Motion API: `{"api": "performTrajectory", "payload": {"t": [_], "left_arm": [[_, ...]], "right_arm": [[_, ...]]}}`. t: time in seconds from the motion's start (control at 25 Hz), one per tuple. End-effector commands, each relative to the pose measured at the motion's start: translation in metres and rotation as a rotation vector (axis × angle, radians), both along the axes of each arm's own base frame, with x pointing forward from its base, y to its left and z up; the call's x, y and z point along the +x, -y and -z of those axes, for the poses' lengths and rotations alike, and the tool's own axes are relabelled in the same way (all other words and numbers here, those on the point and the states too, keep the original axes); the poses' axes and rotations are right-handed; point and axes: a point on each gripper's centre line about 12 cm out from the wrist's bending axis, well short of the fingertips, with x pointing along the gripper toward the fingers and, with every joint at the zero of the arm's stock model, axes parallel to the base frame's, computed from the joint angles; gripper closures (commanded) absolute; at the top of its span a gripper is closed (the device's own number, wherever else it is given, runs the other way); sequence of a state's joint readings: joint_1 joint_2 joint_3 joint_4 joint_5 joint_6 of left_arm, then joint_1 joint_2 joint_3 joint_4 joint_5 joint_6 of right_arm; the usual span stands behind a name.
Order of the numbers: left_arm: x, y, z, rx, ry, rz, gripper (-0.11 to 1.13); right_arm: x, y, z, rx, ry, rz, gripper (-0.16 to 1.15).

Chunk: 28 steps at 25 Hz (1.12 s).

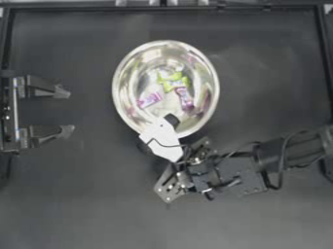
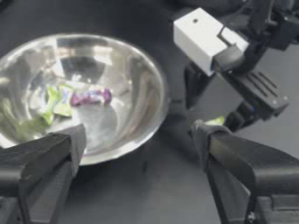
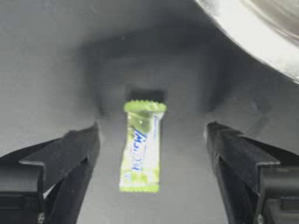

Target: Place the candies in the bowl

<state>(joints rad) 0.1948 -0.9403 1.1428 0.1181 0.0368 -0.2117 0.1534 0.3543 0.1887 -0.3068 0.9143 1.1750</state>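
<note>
Right hand (image 3: 152,144) astride one yellow-green candy (image 3: 140,146).

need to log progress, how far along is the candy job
Done: several candies, pink-purple and yellow-green, lie in the bowl; the exact count is hard to tell. In hand: the right gripper is open just outside the rim, jaws either side of a yellow-green candy on the table, not yet gripped. Left: grasp it and drop it in. The left gripper is parked at the left edge.
</note>
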Motion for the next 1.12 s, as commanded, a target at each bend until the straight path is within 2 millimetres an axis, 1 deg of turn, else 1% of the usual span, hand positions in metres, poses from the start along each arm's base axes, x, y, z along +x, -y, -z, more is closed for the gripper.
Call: {"api": "performTrajectory", "payload": {"t": [0.04,0.36,0.68,0.8,1.04,1.12], "left_arm": [[0.005,-0.001,-0.007,0.001,0.011,0.002,0.0],[0.005,-0.001,-0.008,-0.002,0.013,0.001,0.0],[0.005,-0.001,-0.007,-0.002,0.013,0.001,0.0],[0.005,-0.001,-0.007,-0.004,0.012,0.001,0.0],[0.005,-0.001,-0.007,-0.004,0.012,0.001,0.0],[0.005,-0.001,-0.007,-0.004,0.012,0.001,0.0]], "right_arm": [[0.006,-0.002,-0.012,0.009,0.038,0.001,-0.01],[0.006,-0.002,-0.002,0.008,0.032,0.016,0.0],[0.008,-0.003,0.004,0.008,0.026,0.013,0.02],[0.007,-0.004,0.005,0.009,0.023,0.014,0.1],[0.005,-0.005,0.007,0.008,0.013,0.015,0.41],[0.004,-0.005,0.007,0.002,0.007,0.012,0.49]]}}
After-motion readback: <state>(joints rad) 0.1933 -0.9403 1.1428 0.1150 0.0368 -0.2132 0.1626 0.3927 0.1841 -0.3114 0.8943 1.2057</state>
